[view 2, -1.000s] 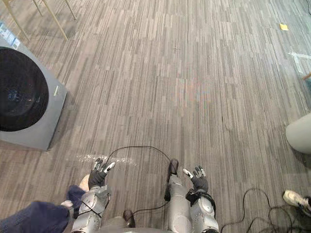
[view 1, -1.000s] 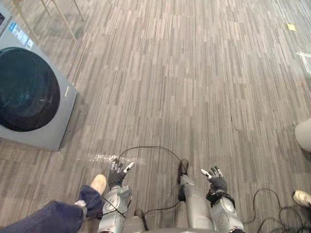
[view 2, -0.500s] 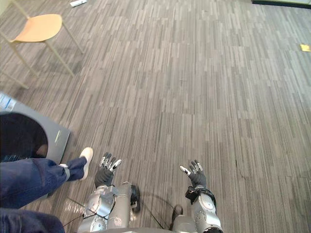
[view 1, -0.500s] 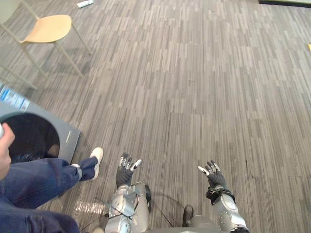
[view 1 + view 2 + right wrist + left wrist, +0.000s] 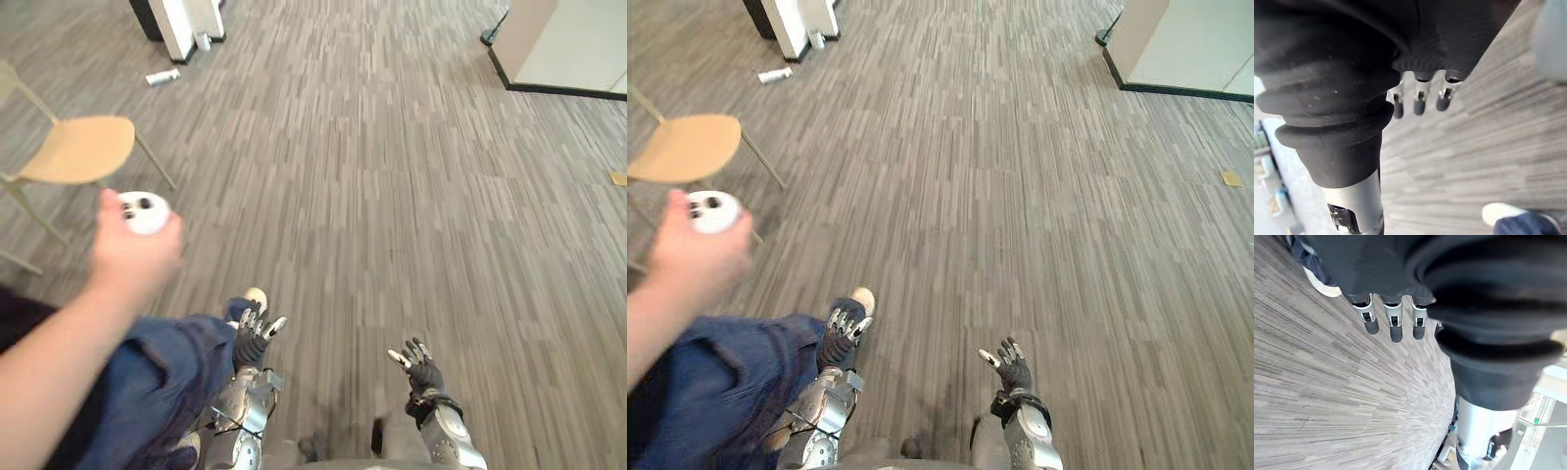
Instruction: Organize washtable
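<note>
My left hand (image 5: 253,338) is held low over the grey plank floor with straight, spread fingers (image 5: 1393,325) and nothing in it. My right hand (image 5: 419,365) hangs at about the same height to the right, palm down. It is open too, with relaxed fingers (image 5: 1419,102) and nothing between them. Both hands float above bare floor and touch nothing.
A person's hand (image 5: 127,257) holding a small white controller (image 5: 145,211) reaches in from the left. Their blue-jeaned leg (image 5: 162,387) is beside my left arm, with a shoe (image 5: 1322,284) near it. A wooden-seat chair (image 5: 76,150), a white can (image 5: 162,76) and a white cabinet (image 5: 191,20) stand far left.
The camera has swung up and away, so the washing machine has left the picture. A person's hand with a white controller has come in at the left. Both hands stay open.
</note>
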